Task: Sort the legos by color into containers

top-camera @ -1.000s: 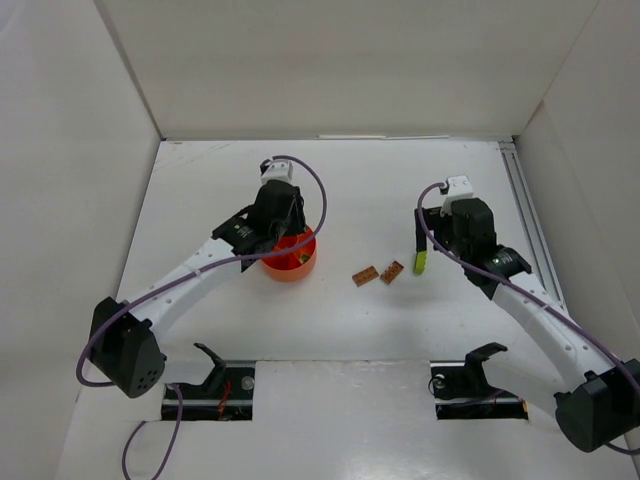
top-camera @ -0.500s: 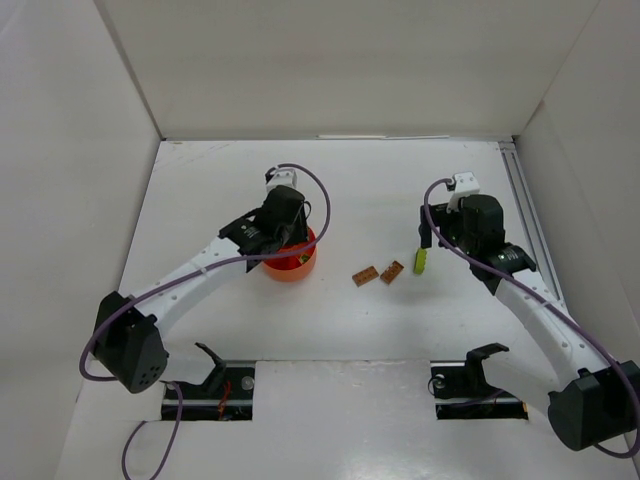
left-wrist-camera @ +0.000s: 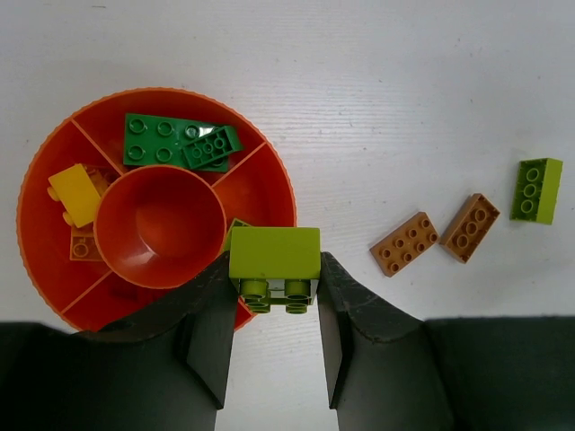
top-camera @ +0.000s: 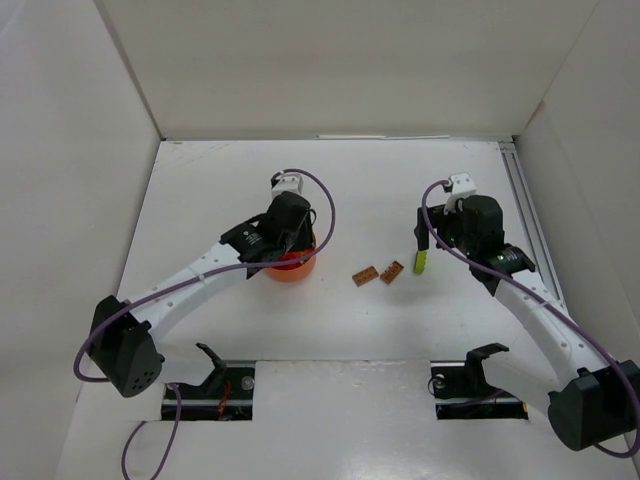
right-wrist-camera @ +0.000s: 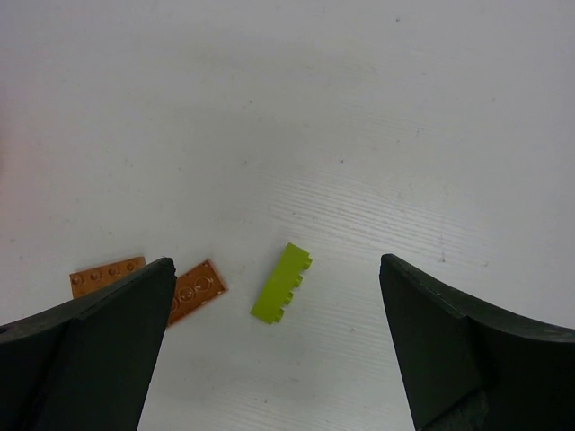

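one bowl (left-wrist-camera: 36,193), two claws, and nine bricks that i can count. the left claw (left-wrist-camera: 274,301) pinches a lime brick (left-wrist-camera: 274,253) by its sides, over the bowl's near right rim. in the bowl lie a long green brick (left-wrist-camera: 153,139), a small green brick (left-wrist-camera: 214,146), a yellow brick (left-wrist-camera: 74,193) and an orange brick (left-wrist-camera: 85,244) half under it. a lime sliver (left-wrist-camera: 235,224) peeks from behind the pinched one. on the table (left-wrist-camera: 404,90) lie two brown bricks (left-wrist-camera: 406,242) and a loose lime brick (left-wrist-camera: 536,189), which sits below the right claw (right-wrist-camera: 274,269), spread wide. the left claw's finger (left-wrist-camera: 207,341) hides the bowl's near edge.
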Available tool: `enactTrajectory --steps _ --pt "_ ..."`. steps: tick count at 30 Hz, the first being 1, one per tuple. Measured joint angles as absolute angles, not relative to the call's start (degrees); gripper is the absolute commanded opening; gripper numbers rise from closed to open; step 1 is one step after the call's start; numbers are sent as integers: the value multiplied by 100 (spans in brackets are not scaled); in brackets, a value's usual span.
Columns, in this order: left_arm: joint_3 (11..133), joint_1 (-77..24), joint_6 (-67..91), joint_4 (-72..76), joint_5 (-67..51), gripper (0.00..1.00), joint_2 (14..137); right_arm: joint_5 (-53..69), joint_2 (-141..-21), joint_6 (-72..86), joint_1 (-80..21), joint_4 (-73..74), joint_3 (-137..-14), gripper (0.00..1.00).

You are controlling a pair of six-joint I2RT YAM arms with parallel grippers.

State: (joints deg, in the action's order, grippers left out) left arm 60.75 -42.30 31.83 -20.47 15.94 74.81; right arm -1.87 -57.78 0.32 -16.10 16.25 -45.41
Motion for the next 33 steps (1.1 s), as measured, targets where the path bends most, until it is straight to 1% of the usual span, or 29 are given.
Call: enactTrajectory --steps 24,33 --pt "5996 -4230 3197 -2082 1704 0 7105 -102 -5714 23 -1610 1603 -4493 100" --pt "6289 -4171 3354 -2655 2403 0 7065 -102 -5714 23 -1610 1599 -4493 100"
